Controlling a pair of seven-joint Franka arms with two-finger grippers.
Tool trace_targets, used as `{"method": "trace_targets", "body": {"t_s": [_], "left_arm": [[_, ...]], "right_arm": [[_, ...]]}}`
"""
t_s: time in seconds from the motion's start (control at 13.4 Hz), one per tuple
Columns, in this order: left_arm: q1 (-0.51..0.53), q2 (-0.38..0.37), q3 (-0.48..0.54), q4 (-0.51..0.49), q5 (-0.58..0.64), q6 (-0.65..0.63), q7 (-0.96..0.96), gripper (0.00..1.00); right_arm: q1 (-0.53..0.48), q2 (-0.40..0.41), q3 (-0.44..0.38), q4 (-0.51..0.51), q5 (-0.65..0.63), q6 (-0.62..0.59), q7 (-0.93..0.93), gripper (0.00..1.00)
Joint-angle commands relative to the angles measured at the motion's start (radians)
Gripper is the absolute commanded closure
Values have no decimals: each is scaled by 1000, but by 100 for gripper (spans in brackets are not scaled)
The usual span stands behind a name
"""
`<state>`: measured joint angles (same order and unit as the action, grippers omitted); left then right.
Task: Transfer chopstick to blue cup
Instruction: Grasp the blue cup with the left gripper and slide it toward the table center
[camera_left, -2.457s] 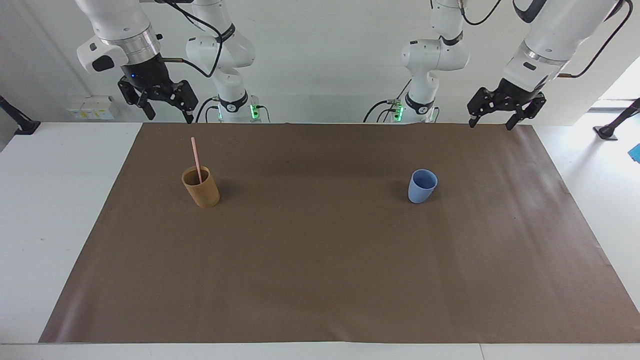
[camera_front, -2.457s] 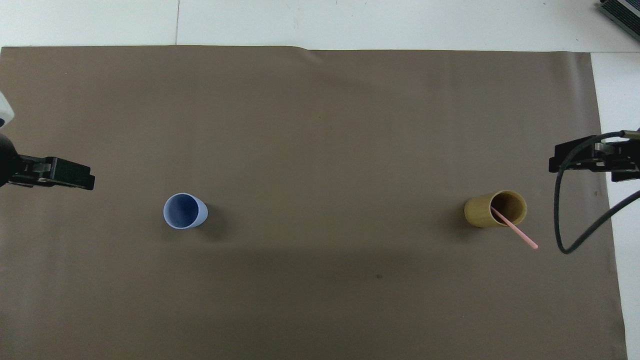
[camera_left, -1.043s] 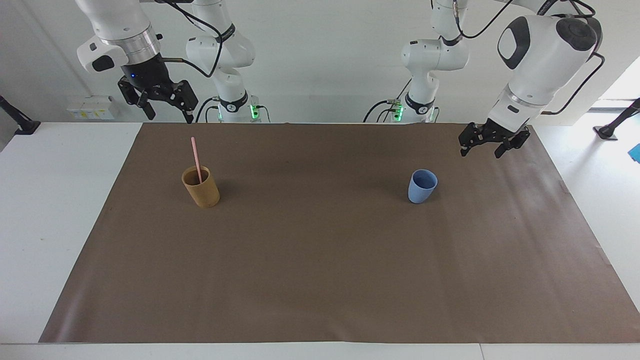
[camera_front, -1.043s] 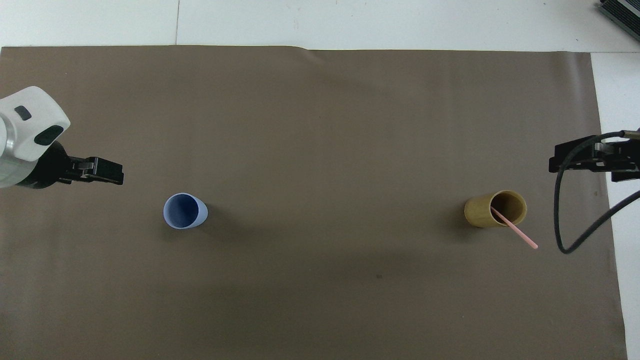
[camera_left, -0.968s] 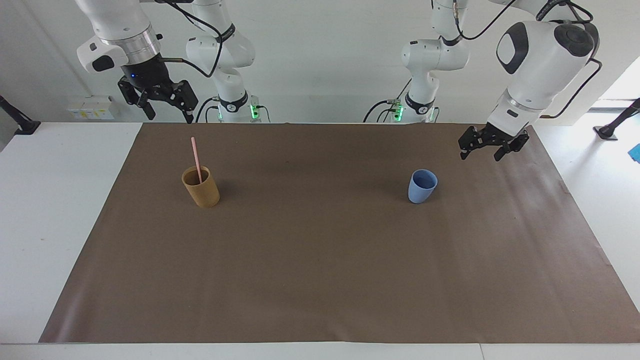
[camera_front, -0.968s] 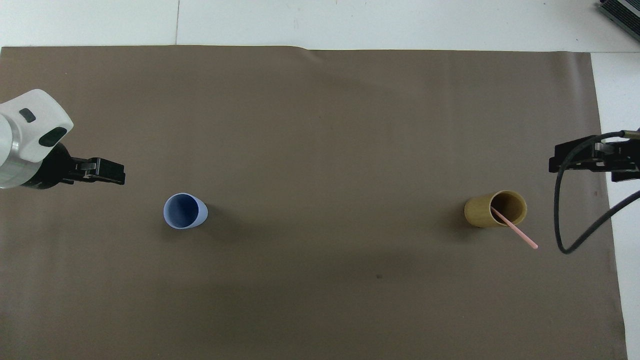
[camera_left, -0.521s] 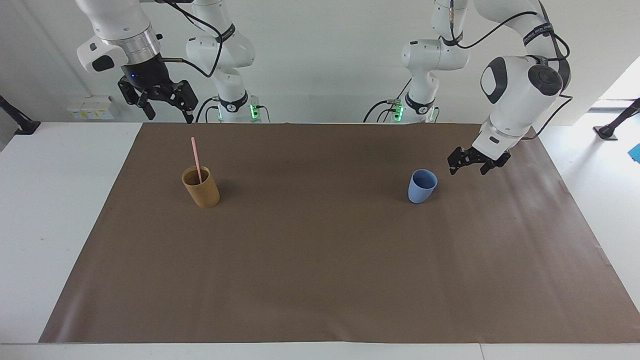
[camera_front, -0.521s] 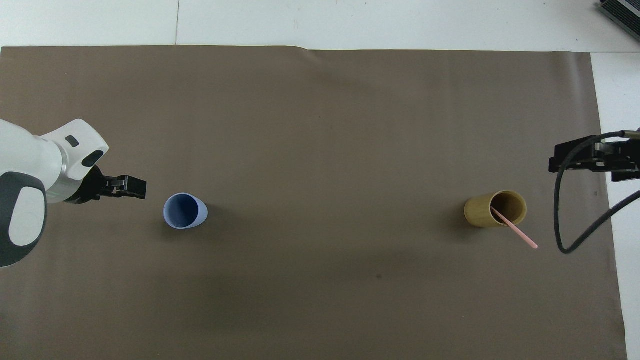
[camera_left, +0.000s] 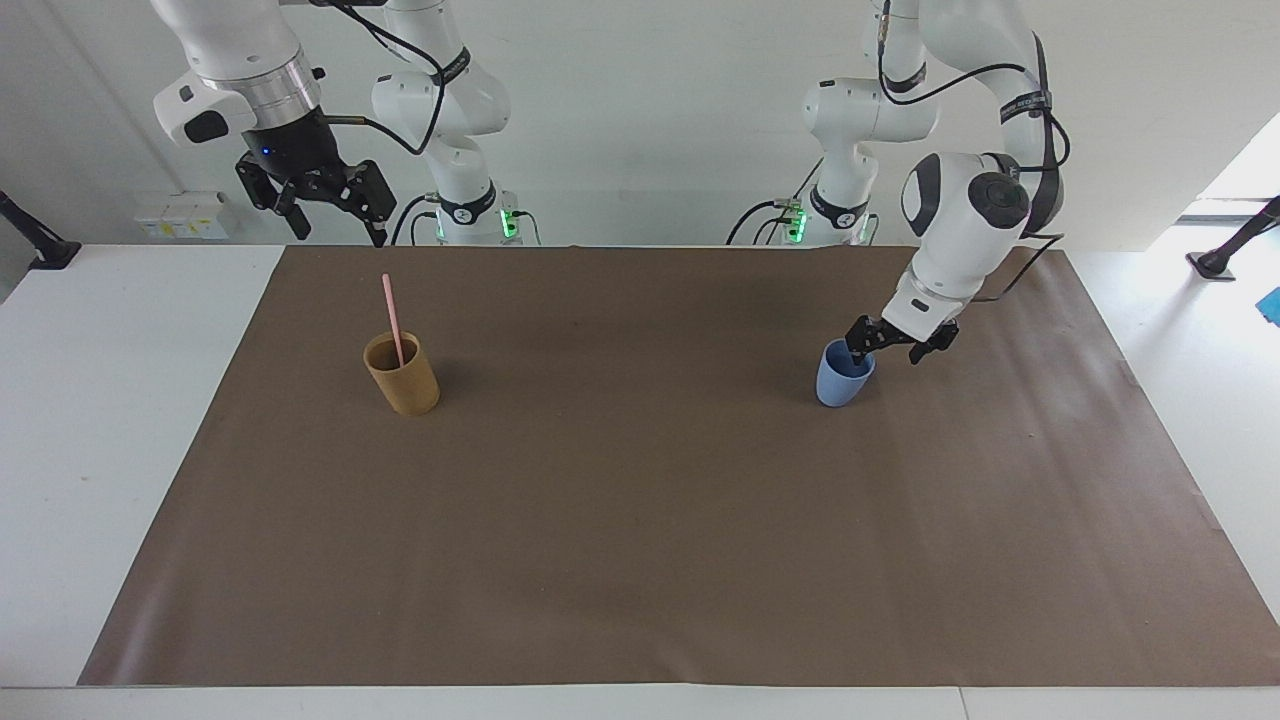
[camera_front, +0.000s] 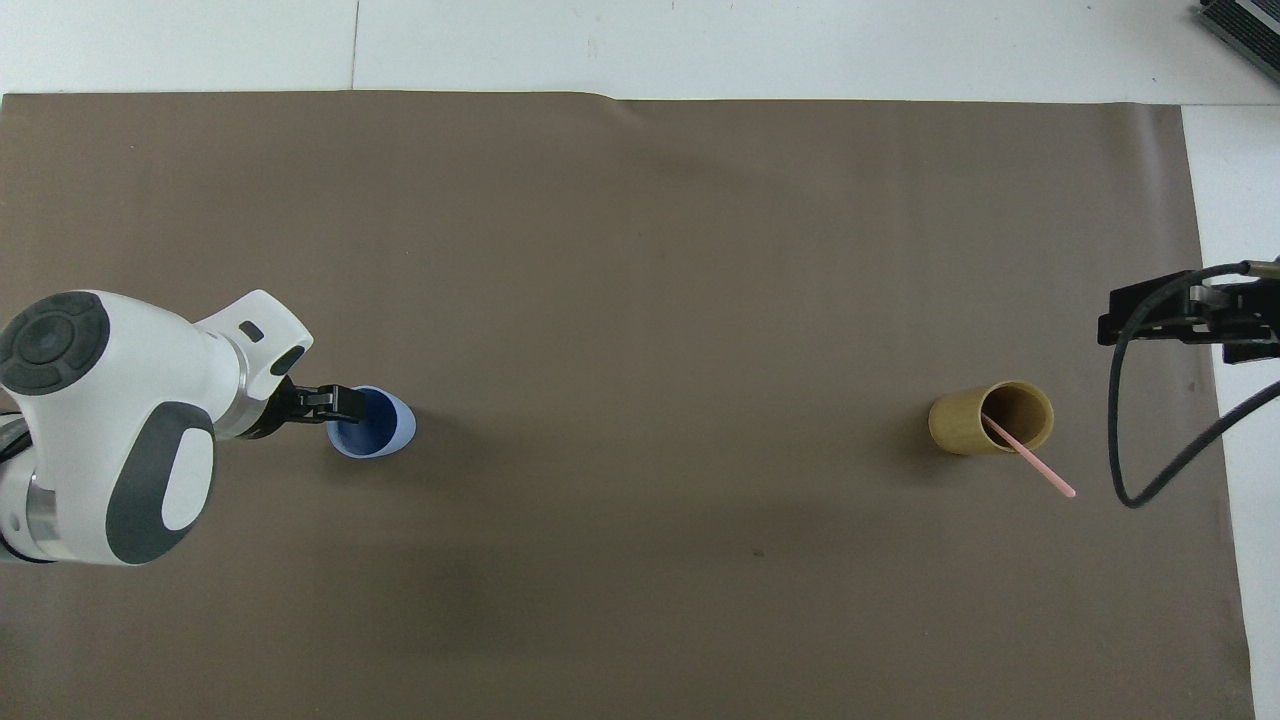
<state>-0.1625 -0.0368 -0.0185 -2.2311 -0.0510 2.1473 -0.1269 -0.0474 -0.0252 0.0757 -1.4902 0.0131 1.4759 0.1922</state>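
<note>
The chopstick (camera_left: 392, 320) stands tilted in the tan cup (camera_left: 402, 375) at the right arm's end of the brown mat (camera_left: 640, 560), its upper half sticking out above the rim and leaning toward the robots. At the left arm's end, the left gripper (camera_left: 884, 350) hangs low at the blue cup (camera_left: 844, 373), jaws spread wide, one fingertip over the cup's mouth and the other outside the rim on the side toward the mat's end; whether either finger touches the rim cannot be told. The blue cup stands upright on the mat, well apart from the tan cup. The right gripper (camera_left: 335, 228) waits high over the right arm's end of the mat, jaws open and holding nothing, above the tan cup's end of the table (camera_left: 110, 400).
</note>
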Motion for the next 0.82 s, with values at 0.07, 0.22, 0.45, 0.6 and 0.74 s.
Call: {"method": "trace_targets", "body": {"t_s": [0.07,0.22,0.45,0.6,0.74], "left_arm": [[-31,-17,12,-64,5,39,-14,0],[-31,-11,12,-65,5,46,-8,40],[-26,1,12,-47,5,31,-3,100],[-28,12,12,-15,5,23,-8,100],[-29,11,12,31,5,-38,-11,100]], "right_arm": [[-15,-21,7,-24,1,11,-25,0],[-15,-21,7,-24,1,11,-25,0],[-15,-21,7,-24,1,11,-25,0],[-15,-21,7,-24,1,11,-25,0],[-15,-21,7,-24,1,11,-25,0]]}}
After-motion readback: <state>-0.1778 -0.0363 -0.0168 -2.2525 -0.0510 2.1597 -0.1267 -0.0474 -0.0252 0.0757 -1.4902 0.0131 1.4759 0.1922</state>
